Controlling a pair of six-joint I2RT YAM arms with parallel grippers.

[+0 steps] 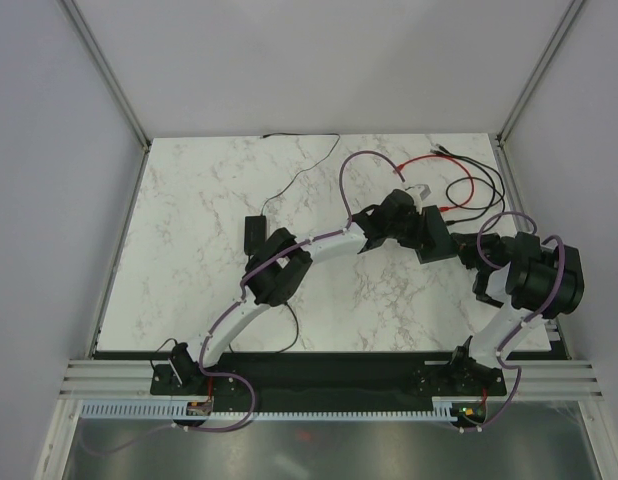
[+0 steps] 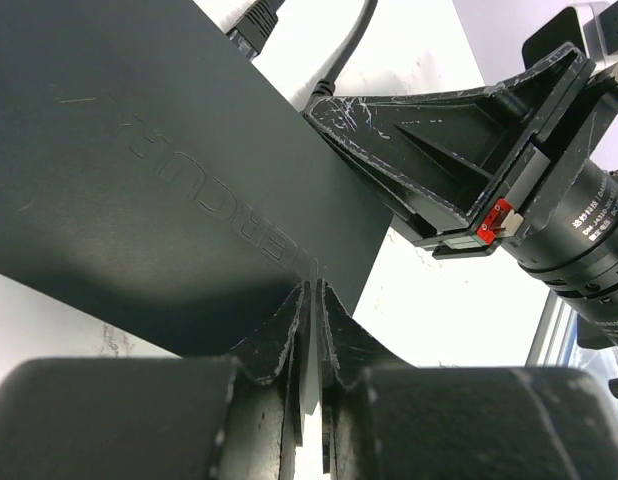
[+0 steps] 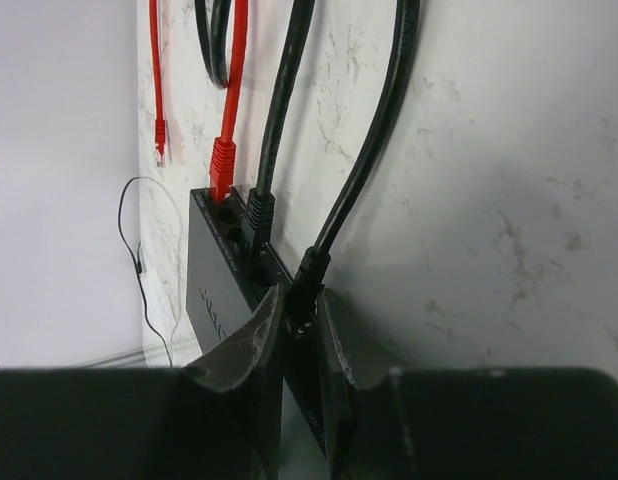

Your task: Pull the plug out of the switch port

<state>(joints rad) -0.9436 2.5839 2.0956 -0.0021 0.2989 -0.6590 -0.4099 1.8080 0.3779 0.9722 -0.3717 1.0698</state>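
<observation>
The switch, a flat matte-black box (image 1: 432,238), lies at the table's right middle, with its ports along one edge (image 3: 234,235). In the right wrist view a red plug (image 3: 222,165), a black plug (image 3: 260,215) and a nearer black plug (image 3: 309,268) sit in that edge. My right gripper (image 3: 299,295) is closing on the nearer black plug; it also shows in the top view (image 1: 451,246). My left gripper (image 2: 315,290) is shut, its tips resting on the box's lettered top face (image 2: 139,150) near one edge. In the top view the left gripper (image 1: 399,225) is at the box's left side.
Red and black cables (image 1: 467,188) loop from the switch toward the back right corner. A small black adapter (image 1: 254,232) with a thin black wire (image 1: 294,180) lies left of my left arm. The right gripper's fingers (image 2: 429,140) show close by in the left wrist view.
</observation>
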